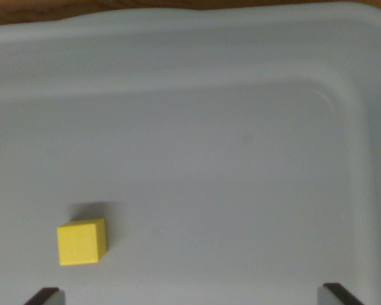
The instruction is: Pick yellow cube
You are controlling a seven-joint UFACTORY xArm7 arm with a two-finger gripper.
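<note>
My tool point(192, 296) hangs wide open with nothing in it, only its two tips showing, and the yellow cube point(82, 242) sits just above the wrist view's left tip on the grey tray point(254, 159) floor

A pale grey tray point(241, 57) holds one yellow cube point(81, 242) on its floor, lower left.

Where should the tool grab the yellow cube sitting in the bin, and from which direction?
Come straight down from above and close on two opposite vertical faces of the yellow cube. It sits flat on the bin floor, clear of the walls, with nothing beside it. The open tool should first shift toward the wrist view's left.
</note>
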